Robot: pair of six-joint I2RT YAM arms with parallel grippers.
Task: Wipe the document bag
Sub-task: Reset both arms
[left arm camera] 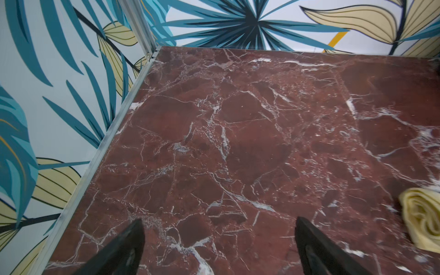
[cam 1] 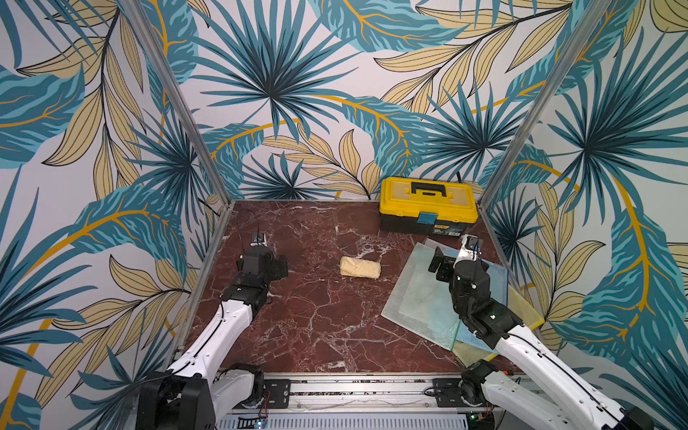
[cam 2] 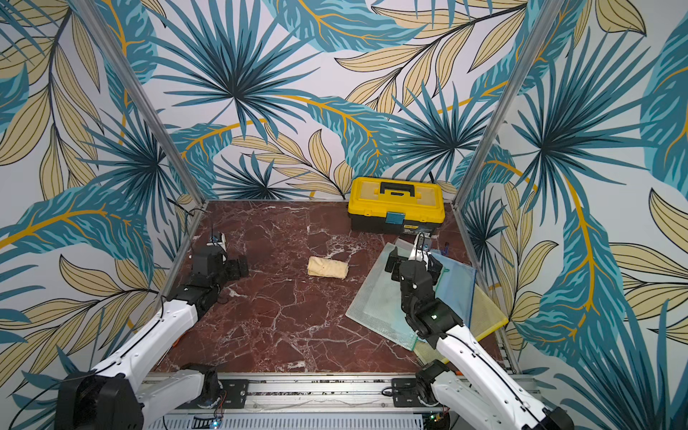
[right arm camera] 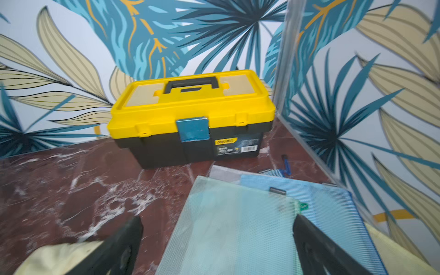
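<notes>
Left tool (left arm camera: 219, 228) spread wide, empty — right tool (right arm camera: 217, 226) likewise, over document bag (cam 1: 413, 298); cloth (cam 1: 360, 267) apart.

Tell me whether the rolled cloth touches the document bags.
Apart. Both top views show bare marble between the cloth and the nearest document bag.

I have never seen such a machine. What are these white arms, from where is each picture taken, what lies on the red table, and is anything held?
These are two robot arms, each ending in a two-fingered gripper. Two pictures look down from above; two come from cameras on the wrists. The left gripper and right gripper are open and hold nothing. On the marble table lie a rolled yellow cloth, a stack of mesh document bags below the right gripper, and a closed yellow toolbox.
</notes>
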